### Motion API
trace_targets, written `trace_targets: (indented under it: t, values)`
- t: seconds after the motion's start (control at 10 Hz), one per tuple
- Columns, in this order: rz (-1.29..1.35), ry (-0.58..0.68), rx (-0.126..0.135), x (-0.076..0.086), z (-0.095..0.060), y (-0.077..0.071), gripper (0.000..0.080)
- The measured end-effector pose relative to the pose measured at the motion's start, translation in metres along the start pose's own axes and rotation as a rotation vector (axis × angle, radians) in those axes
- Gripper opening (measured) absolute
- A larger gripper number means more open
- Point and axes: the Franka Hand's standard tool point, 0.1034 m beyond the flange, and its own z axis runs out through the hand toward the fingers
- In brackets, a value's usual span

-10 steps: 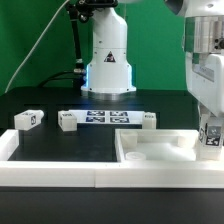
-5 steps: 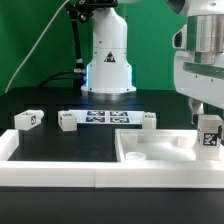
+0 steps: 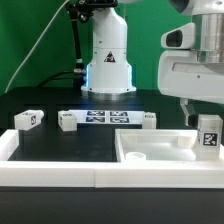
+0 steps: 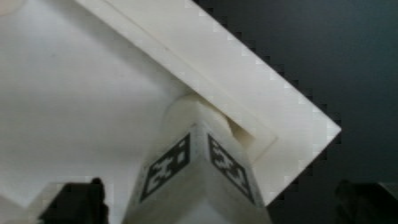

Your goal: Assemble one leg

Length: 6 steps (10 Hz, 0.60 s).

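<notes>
A white leg (image 3: 209, 133) with a black-and-white tag stands upright at the near corner of the white tabletop (image 3: 150, 150), on the exterior view's right. My gripper (image 3: 206, 112) hangs just above it, open, its fingers standing clear of the leg on both sides. In the wrist view the leg (image 4: 196, 165) runs from between the dark fingertips (image 4: 75, 202) down to the tabletop's corner (image 4: 267, 95). Three more legs lie on the black table: one (image 3: 27, 119) at the left, one (image 3: 67, 121) next to it, one (image 3: 147, 120) behind the tabletop.
The marker board (image 3: 105, 117) lies flat between the loose legs. The robot's white base (image 3: 108, 60) stands behind it. A white raised rim (image 3: 50, 170) runs along the table's front and left.
My gripper has turned and opened wider, staying at about the same height. The leg has stayed upright at the tabletop's corner.
</notes>
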Motion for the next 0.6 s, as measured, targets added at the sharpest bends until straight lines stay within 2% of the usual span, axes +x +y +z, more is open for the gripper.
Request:
trace_targets:
  t: [0.3, 0.6]
  values:
    - [-0.327, 0.016, -0.028, 0.0023, -0.0007, 0.0017, 0.0648]
    - [-0.586, 0.011, -0.034, 0.0094, -0.0023, 0.0055, 0.0648]
